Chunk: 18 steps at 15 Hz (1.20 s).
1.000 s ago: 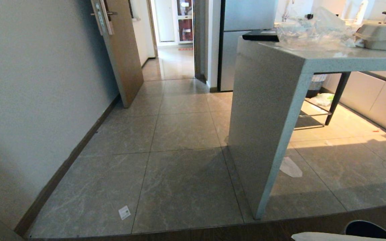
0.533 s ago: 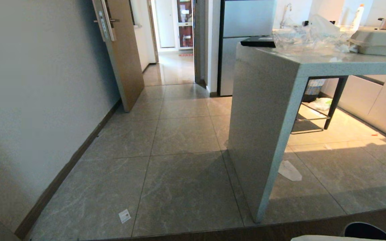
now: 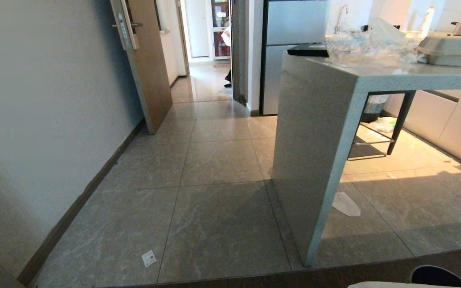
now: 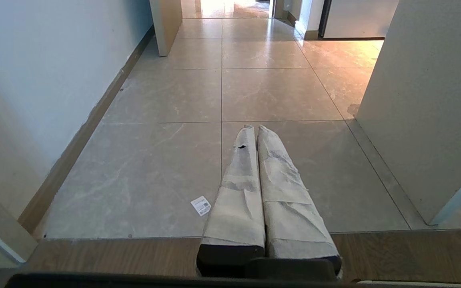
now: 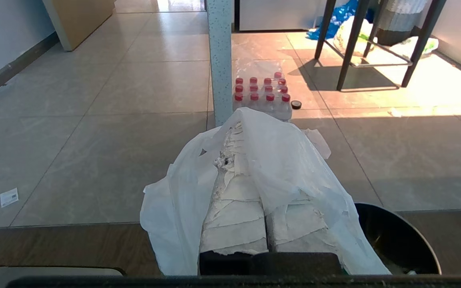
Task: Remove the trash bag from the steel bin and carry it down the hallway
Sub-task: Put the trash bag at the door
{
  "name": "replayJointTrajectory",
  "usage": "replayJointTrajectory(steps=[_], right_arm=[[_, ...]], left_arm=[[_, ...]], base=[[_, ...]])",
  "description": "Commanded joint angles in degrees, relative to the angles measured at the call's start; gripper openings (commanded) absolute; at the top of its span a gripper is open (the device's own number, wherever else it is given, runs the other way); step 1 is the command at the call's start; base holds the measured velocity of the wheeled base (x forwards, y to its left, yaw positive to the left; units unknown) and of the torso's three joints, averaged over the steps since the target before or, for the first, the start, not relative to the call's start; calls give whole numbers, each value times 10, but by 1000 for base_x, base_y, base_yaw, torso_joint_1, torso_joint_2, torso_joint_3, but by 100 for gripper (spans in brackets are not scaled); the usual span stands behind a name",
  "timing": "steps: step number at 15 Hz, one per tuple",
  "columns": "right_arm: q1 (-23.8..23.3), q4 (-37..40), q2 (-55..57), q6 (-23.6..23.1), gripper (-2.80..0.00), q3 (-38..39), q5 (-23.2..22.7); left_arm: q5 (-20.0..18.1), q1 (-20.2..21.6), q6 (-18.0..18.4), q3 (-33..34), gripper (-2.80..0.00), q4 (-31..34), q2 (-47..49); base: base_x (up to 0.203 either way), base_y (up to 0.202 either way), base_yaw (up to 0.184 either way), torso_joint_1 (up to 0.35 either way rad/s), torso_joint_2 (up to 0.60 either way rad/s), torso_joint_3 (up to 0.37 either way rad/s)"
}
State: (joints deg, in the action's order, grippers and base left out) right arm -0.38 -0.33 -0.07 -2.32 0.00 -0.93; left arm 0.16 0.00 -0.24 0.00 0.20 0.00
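Two grippers listed, one load. Clock directions read on the head view's dial.

1. Right gripper: white-taped fingers pressed fully together, pointing forward and slightly down. Apparently clamped on item 2; actual pinch point hidden under plastic.

2. Thin translucent white plastic trash bag: draped over the right fingers, long axis along the finger line, folds hanging off both sides. No gap from bag to fingers. Seen in the head view only as a white edge at 5 o'clock.

3. Round steel bin with thick black rim: on the floor at 5 o'clock, just beside and below the right gripper. Bag's lower fold overlaps the rim in the right wrist view; touching or apart, cannot tell. Judged: bag already out of the bin.

4. Left gripper: taped fingers closed against each other, nothing between them, held low over grey floor tiles. Idle; farther from the bag than the right.

5. Hallway of glossy beige tiles: at 12 o'clock, well apart, beyond the open tan wooden door at 11 o'clock.

6. Grey speckled stone counter: end panel at 3 o'clock, beside the route ahead.

7. Pack of red-capped water bottles: on the floor just behind that panel.

Judged next: carrying forward toward 12 o'clock, grip kept, load on the counter side, so clearance from the panel worth minding.
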Motion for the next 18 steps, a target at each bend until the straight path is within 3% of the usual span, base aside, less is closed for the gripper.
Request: replayJointTrajectory(steps=[1, 5, 13, 18], right_arm=[[0, 0, 0, -2, -280, 0, 0], [-1, -1, 0, 10, -280, 0, 0], [-1, -1, 0, 11, -280, 0, 0], [-1, -1, 0, 10, -280, 0, 0]], left_arm=[[0, 0, 0, 0, -280, 0, 0], [0, 0, 0, 0, -280, 0, 0], [0, 0, 0, 0, -280, 0, 0], [0, 0, 0, 0, -280, 0, 0]], base=[[0, 0, 0, 0, 0, 0], [0, 2, -15, -1, 0, 1], [1, 9, -172, 1, 2, 3], [-1, 1, -12, 0, 0, -1]])
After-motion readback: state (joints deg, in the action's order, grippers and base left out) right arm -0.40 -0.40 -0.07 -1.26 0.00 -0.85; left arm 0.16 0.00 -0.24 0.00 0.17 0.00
